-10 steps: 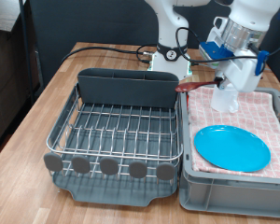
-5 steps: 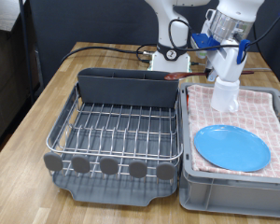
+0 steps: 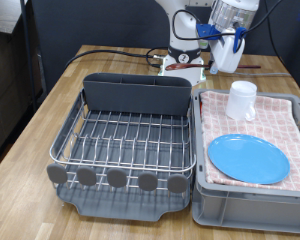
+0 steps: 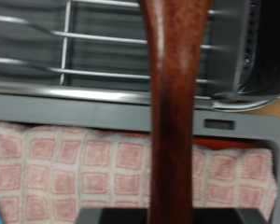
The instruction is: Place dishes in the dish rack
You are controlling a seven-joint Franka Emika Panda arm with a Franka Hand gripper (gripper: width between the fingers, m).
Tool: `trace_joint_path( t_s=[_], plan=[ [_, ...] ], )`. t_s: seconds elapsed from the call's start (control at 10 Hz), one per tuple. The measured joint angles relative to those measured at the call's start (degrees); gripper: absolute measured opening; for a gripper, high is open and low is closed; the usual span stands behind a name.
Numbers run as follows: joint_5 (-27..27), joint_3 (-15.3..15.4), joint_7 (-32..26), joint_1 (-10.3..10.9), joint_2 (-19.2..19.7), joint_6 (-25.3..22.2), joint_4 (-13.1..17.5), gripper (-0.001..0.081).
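Clamped on the slim reddish-brown wooden spoon, whose long axis runs straight out from its fingers, the end effector hangs to the right of the silver wire dish rack's tall grey cutlery trough.

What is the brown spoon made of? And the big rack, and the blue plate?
Spoon: looks like wood, reddish-brown and speckled. Dish rack: shiny silver metal wires on a dark grey tray that looks plastic. Plate: smooth, light blue, maybe plastic or ceramic; can't tell which.

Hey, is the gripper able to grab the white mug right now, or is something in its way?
Probably not yet: the gripper already holds the wooden spoon, so its fingers are occupied. The mug itself stands uncovered.
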Motion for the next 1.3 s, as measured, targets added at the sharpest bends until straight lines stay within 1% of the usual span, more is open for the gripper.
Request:
trace_joint_path(
  t_s=[0.2,0.3,0.5,0.7,0.8,0.9,1.0,1.1,1.2,1.3],
  plan=[
    [2.1,-1.9,-1.6,0.2,-4.5,-1.8,-2.7,0.0088],
    [4.2,-3.6,-3.5,0.4,-6.6,-1.7,-4.5,0.0088],
    [9.5,-8.9,-10.3,0.9,-9.8,-0.6,-8.5,0.0088],
    [12.9,-14.2,-17.1,0.9,-11.4,2.2,-11.7,0.0086],
    [14.5,-16.7,-20.7,1.0,-11.3,2.8,-12.4,0.0086],
    [15.3,-18.7,-22.8,1.0,-11.3,3.3,-12.8,0.0086],
    [15.7,-19.5,-23.8,1.1,-11.3,3.8,-13.1,0.007],
    [15.6,-19.4,-23.7,1.1,-11.1,3.5,-12.6,0.007],
    [15.9,-19.5,-23.7,1.1,-10.9,2.0,-11.7,0.007],
    [17.0,-20.3,-24.4,1.1,-10.8,0.4,-10.9,0.007]
  ],
)
